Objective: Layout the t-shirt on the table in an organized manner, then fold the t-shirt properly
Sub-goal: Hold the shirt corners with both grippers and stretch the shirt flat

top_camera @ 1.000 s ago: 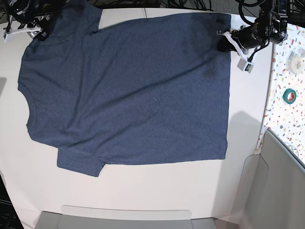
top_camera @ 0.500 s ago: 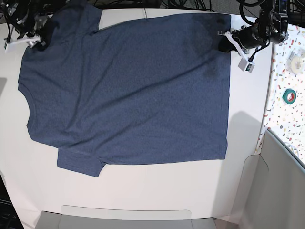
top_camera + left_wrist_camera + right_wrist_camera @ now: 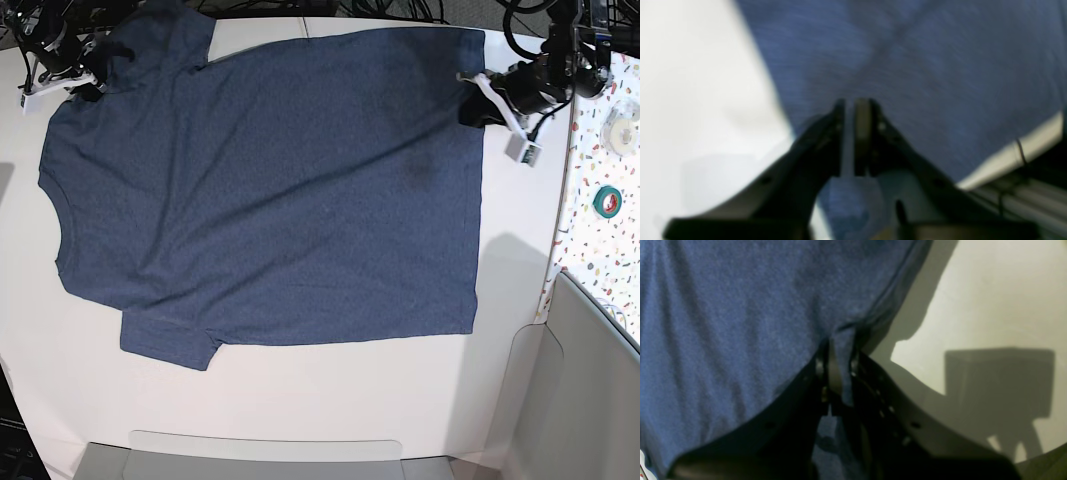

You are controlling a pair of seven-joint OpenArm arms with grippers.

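Observation:
The dark blue t-shirt (image 3: 270, 190) lies spread flat on the white table (image 3: 330, 400), collar toward the left and hem toward the right. My right gripper (image 3: 92, 82) is at the far left sleeve. In the right wrist view my right gripper (image 3: 839, 353) is shut, with a fold of the t-shirt (image 3: 723, 323) pinched between its jaws. My left gripper (image 3: 474, 104) is at the hem's far corner. In the blurred left wrist view my left gripper (image 3: 850, 106) hovers over the t-shirt (image 3: 940, 66), its jaws a narrow slit apart.
A speckled surface (image 3: 600, 250) borders the table on the right, carrying a green tape roll (image 3: 607, 201) and a white roll (image 3: 622, 130). A grey panel (image 3: 590, 380) stands at the near right. A grey tray edge (image 3: 260, 455) runs along the front. Cables hang at the back.
My right gripper has closed on the cloth at the far left sleeve. My left gripper has shifted slightly right and toward the front, and its jaws have parted a little.

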